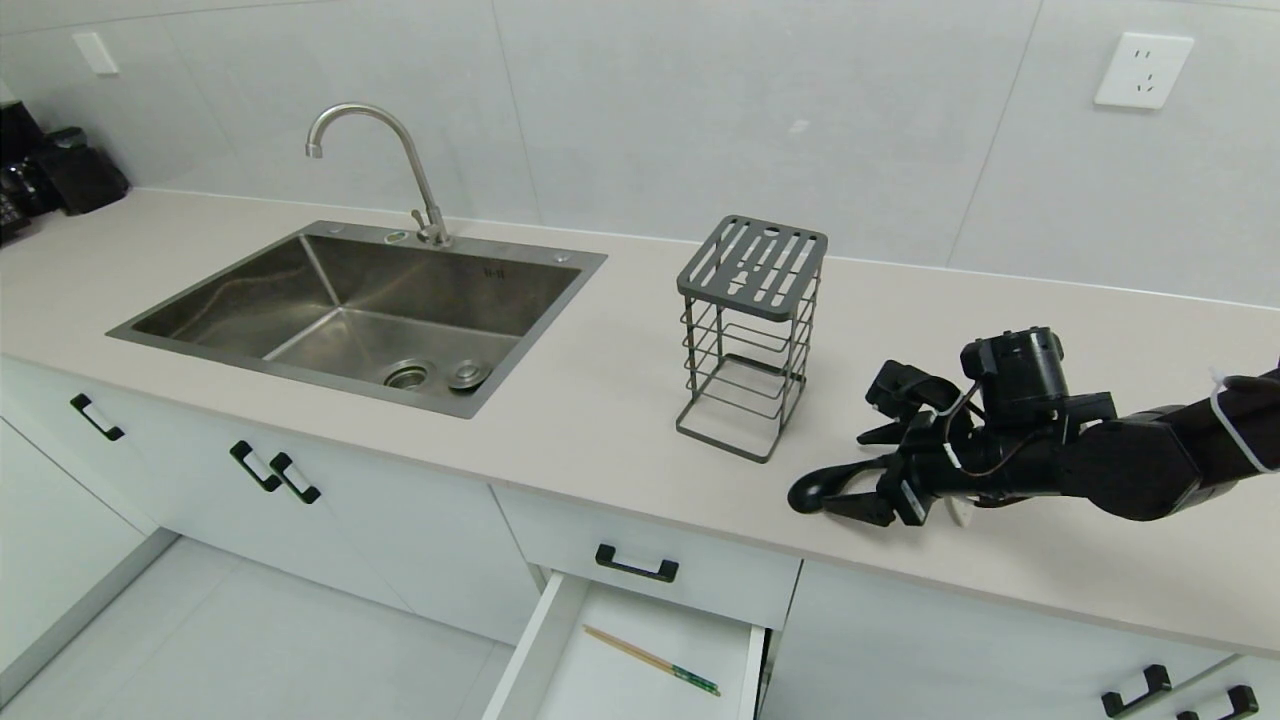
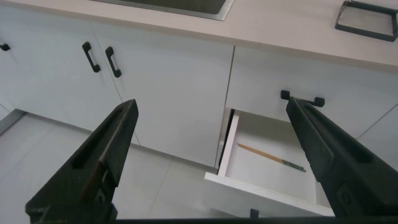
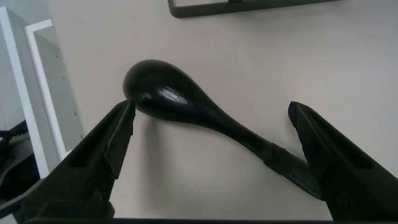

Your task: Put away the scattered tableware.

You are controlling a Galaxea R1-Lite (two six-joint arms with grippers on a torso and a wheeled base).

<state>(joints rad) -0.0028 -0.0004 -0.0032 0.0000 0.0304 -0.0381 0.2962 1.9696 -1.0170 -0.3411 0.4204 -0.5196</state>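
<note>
One spoon [image 1: 812, 490]: on the counter [image 1: 600, 400] near its front edge, beside the rack [image 1: 750, 340];
Right gripper [image 1: 868, 472]: fingers wide, either side of the spoon;
Left gripper [image 2: 211, 118]: fingers wide, before the open drawer [image 2: 261, 171]; chopsticks [image 2: 270, 155] inside

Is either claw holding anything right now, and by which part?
Nothing is held. The right gripper is open around the black spoon, which lies on the counter; the left gripper is open and empty.

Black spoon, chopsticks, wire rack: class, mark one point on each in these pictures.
black spoon [image 3: 165, 99]: right wrist view, on the rounded bowl.
chopsticks [image 1: 651, 660]: head view, midway along the pair.
wire rack [image 1: 752, 265]: head view, on the slotted top plate.
</note>
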